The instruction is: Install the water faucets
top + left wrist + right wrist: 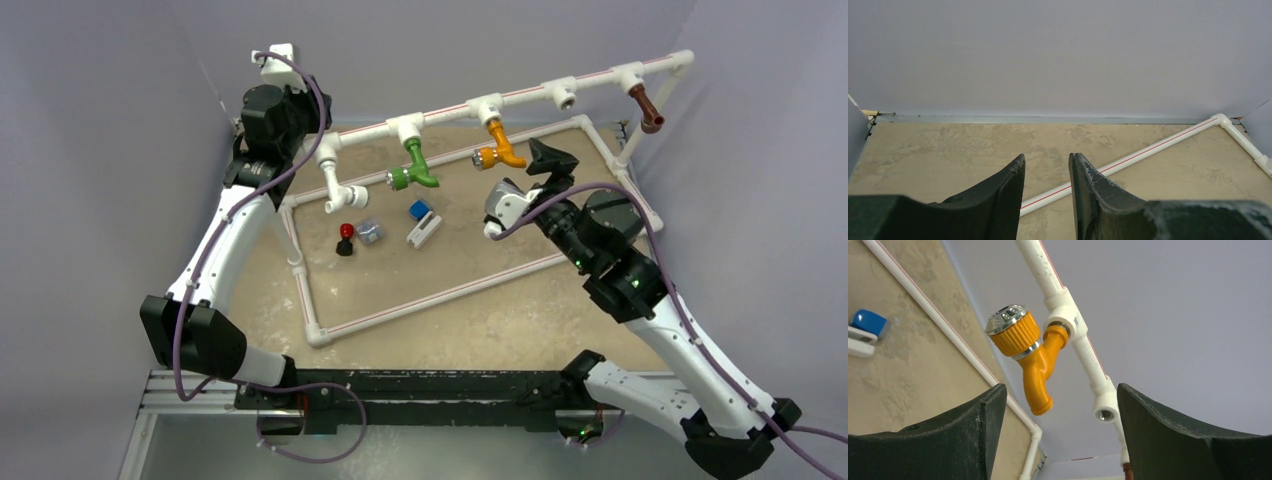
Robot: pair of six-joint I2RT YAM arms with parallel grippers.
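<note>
Four faucets hang from tee sockets on the raised white pipe (530, 92): a white faucet, a green faucet (415, 165), an orange faucet with a silver cap (497, 145) and a brown faucet (648, 107). One tee socket (565, 97) between the orange and brown ones is empty. My right gripper (545, 158) is open and empty, just right of and below the orange faucet. In the right wrist view the gripper (1059, 387) faces the orange faucet (1033, 360) and the empty socket (1105, 410). My left gripper (300, 118) is at the back left, slightly open and empty.
A red-and-black knob (345, 238), a small grey block (370, 231) and a blue-and-white piece (423, 222) lie on the tan board inside the white pipe frame (310, 300). A white faucet hangs at the left end. The left wrist view shows a frame pipe (1148, 150) beyond the gripper (1047, 157).
</note>
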